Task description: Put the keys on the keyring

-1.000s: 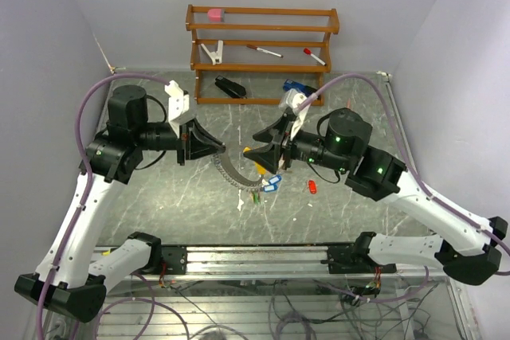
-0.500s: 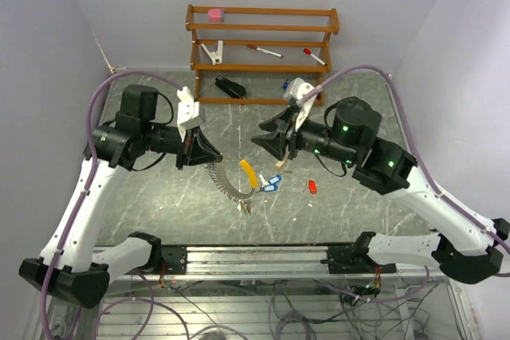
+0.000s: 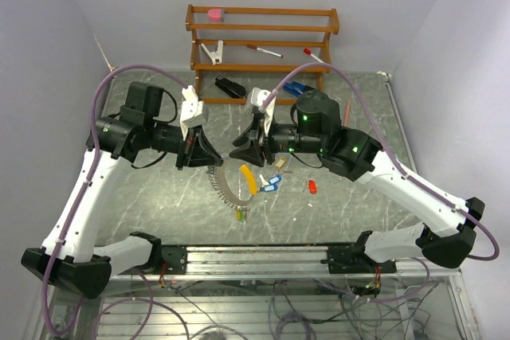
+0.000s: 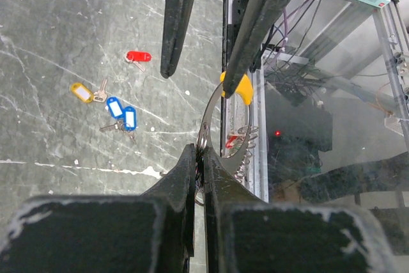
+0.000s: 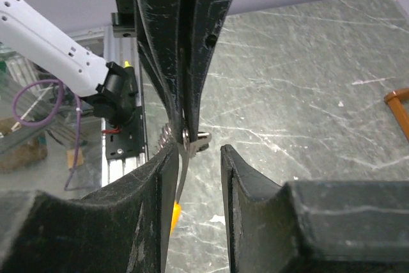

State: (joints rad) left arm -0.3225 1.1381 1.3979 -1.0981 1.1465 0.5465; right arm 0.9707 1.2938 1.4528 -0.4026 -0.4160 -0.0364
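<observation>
Grey marbled desk (image 3: 159,205), wooden rack (image 3: 263,12) along its far edge. Noted: my left claw (image 3: 209,151) is clamped hard on the keyring (image 4: 214,110), holding it off the desk above the middle; a yellow tag (image 4: 239,87) hangs on the loop. My right claw (image 5: 198,151) stands parted, just short of the wire beside that grip, nothing pinched. Loose keys (image 4: 121,112) with blue, yellow and red tags lie on the desk right of centre, apart from the ring. Judgement: close the right squarely on bare wire, clear of the tag, while the left holds firm, so the loop doesn't twist.
</observation>
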